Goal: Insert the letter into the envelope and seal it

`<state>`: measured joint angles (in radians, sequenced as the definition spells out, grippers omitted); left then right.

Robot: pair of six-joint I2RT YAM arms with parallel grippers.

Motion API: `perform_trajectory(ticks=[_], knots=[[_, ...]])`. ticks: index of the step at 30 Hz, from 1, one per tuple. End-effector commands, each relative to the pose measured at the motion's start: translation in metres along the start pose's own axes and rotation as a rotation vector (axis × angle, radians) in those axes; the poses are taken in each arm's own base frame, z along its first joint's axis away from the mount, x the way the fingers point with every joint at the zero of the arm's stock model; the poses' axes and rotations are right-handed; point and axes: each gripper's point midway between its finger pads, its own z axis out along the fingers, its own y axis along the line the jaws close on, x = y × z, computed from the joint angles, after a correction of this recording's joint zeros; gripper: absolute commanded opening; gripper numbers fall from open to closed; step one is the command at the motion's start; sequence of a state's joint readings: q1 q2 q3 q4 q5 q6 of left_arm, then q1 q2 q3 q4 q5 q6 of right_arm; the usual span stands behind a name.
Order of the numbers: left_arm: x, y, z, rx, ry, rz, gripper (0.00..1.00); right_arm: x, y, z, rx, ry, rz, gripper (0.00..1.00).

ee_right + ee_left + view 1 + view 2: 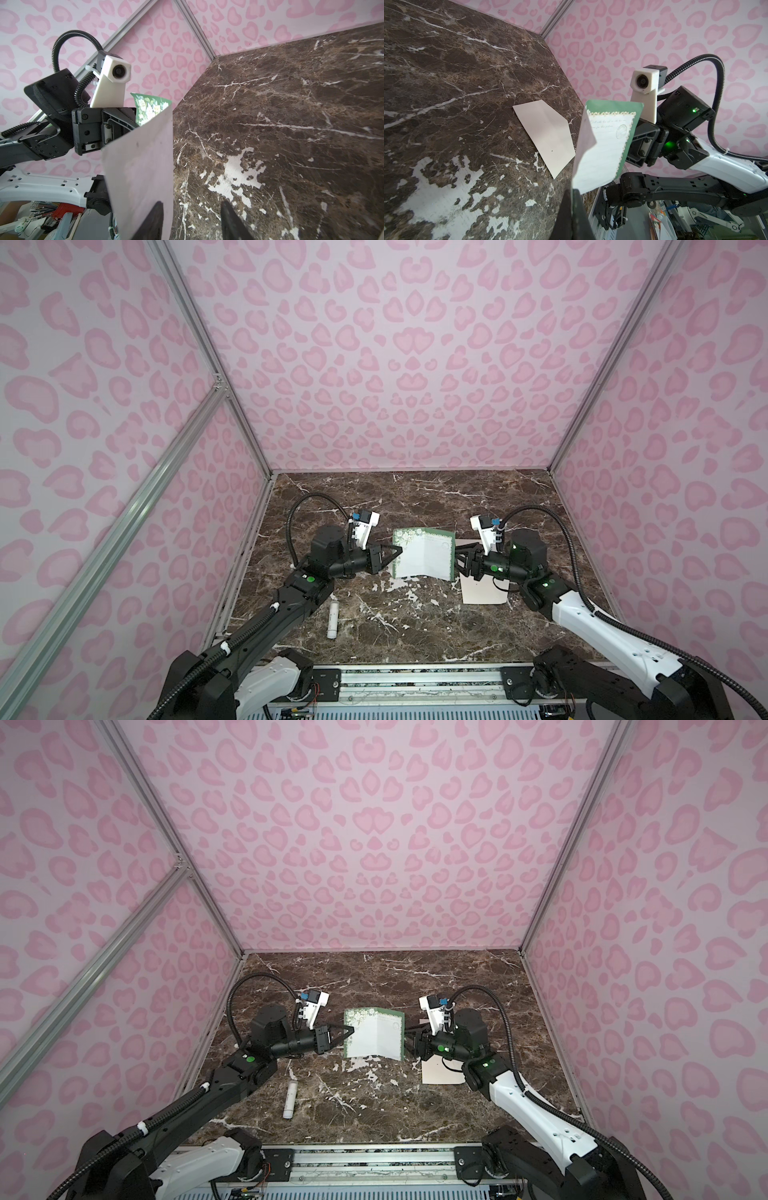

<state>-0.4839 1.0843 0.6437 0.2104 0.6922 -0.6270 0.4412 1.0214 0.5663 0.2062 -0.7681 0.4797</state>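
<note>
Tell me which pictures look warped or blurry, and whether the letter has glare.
In both top views the wide lens splays the wall frames, the letter crisp, no glare; in the left wrist view its near edge and the left gripper blur; in the right wrist view the right gripper is soft.

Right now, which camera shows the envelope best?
The left wrist view: the envelope lies flat, almost wholly visible. Both top views show it partly hidden under the right arm. The right wrist view misses it.

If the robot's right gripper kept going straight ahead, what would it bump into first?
The right gripper would most likely hit the letter, right at its tips, held by the left gripper.
</note>
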Motion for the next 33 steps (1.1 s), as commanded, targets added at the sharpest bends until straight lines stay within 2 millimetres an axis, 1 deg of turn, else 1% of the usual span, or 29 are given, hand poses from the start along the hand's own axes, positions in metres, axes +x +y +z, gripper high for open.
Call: perform_trajectory(ticks=[1, 9, 19, 27, 33], knots=[[-0.006, -0.007, 0.000, 0.026, -0.012, 0.031, 0.04, -0.007, 0.011, 0.002, -0.045, -0.016, -0.012, 0.48], [-0.004, -0.008, 0.003, 0.037, 0.001, 0.033, 0.04, -0.004, 0.017, 0.010, -0.070, 0.002, -0.007, 0.51], [-0.003, -0.009, 0.005, 0.044, 0.016, 0.032, 0.04, -0.005, 0.026, 0.021, -0.106, 0.009, 0.000, 0.53], [0.000, -0.006, 0.007, 0.045, 0.021, 0.025, 0.04, -0.002, 0.031, 0.022, -0.119, 0.015, -0.007, 0.55], [0.004, -0.012, 0.011, 0.068, 0.036, 0.039, 0.04, 0.001, 0.032, 0.028, -0.132, 0.016, 0.008, 0.55]])
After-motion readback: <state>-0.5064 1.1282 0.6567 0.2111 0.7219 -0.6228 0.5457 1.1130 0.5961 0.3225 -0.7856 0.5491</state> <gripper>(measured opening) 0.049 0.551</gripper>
